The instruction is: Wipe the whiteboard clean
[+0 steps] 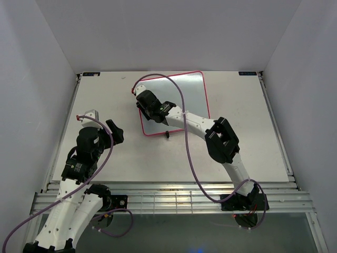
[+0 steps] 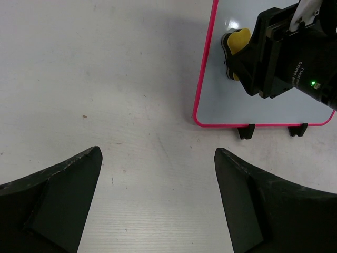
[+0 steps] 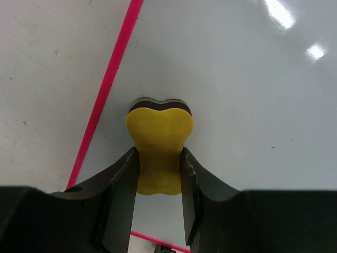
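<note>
Yellow eraser (image 3: 159,129) sat clamped in the right gripper (image 3: 159,161), pressed on the pink-framed whiteboard (image 1: 184,95) lying far-middle on the table (image 1: 105,153); the left gripper (image 2: 158,179) hovered nearby, fingers spread wide.

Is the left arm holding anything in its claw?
No, the left gripper stands wide open, with only the table showing in the gap.

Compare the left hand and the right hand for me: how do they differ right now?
The right hand is shut on the yellow eraser; the left hand is open and holds nothing. The right hand is over the whiteboard, close to its pink-red frame; the left hand is over the table, off the board. Both have two black fingers.
</note>
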You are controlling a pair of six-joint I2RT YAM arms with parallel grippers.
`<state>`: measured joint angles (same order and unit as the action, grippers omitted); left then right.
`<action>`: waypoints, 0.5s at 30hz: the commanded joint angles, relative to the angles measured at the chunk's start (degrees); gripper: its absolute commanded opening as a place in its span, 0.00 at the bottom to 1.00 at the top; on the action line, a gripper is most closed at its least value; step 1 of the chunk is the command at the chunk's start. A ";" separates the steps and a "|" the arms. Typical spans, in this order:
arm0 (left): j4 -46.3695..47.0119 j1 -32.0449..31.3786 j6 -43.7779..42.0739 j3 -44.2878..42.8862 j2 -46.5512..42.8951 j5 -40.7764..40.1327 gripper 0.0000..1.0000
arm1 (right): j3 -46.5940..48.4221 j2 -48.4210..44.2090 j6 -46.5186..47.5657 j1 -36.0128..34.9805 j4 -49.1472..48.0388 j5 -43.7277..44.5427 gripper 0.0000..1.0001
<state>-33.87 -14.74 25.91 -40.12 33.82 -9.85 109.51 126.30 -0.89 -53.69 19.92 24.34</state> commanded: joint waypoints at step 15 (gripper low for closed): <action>1.35 -0.11 -0.51 0.22 -1.04 1.06 0.98 | -5.09 -2.28 3.08 1.92 -3.22 5.19 0.27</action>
<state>-33.82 -14.74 25.91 -40.12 33.52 -9.58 106.41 125.69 1.76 -53.98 16.10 26.55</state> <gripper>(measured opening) 0.979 0.395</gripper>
